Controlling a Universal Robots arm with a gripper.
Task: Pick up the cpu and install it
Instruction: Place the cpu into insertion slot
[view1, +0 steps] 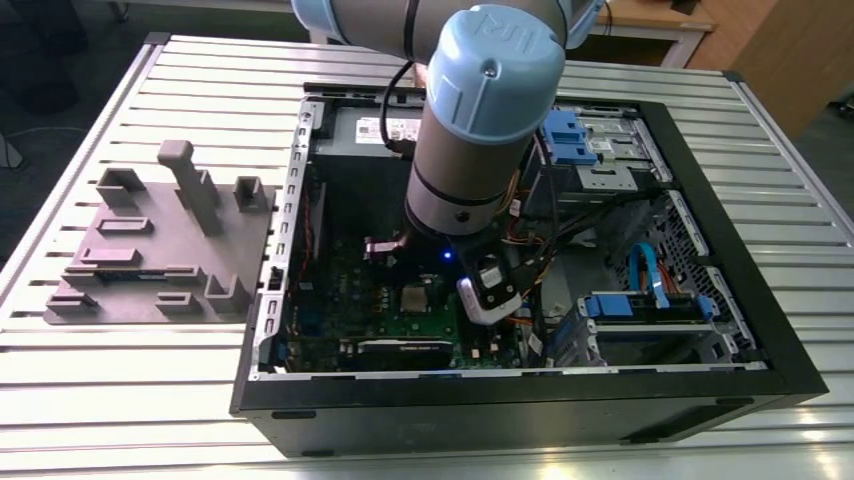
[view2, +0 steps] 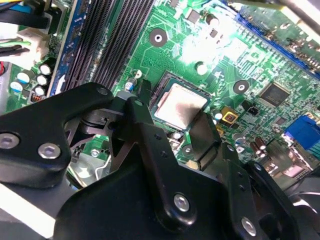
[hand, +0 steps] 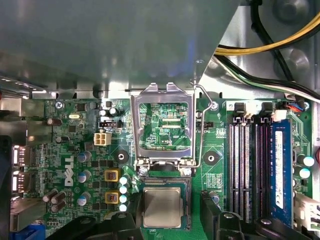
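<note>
Gripper (hand: 167, 220) wide open, holding nothing. Black fingers (view2: 150, 130) flank the flat, shiny square cpu (hand: 161, 207) seated mid green motherboard (hand: 65, 150); metal bracket (hand: 134, 130) flipped up.

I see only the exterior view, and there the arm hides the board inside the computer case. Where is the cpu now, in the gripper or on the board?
Observer: In the first wrist view the cpu lies flat in its socket on the green board. The gripper does not hold it.
Operator: Are the fingers open, then?
Observer: Yes. In the second wrist view the fingers stand apart, one at each side of the cpu.
Operator: And the metal bracket of the socket?
Observer: The bracket is swung up and open, not closed over the cpu.
</note>
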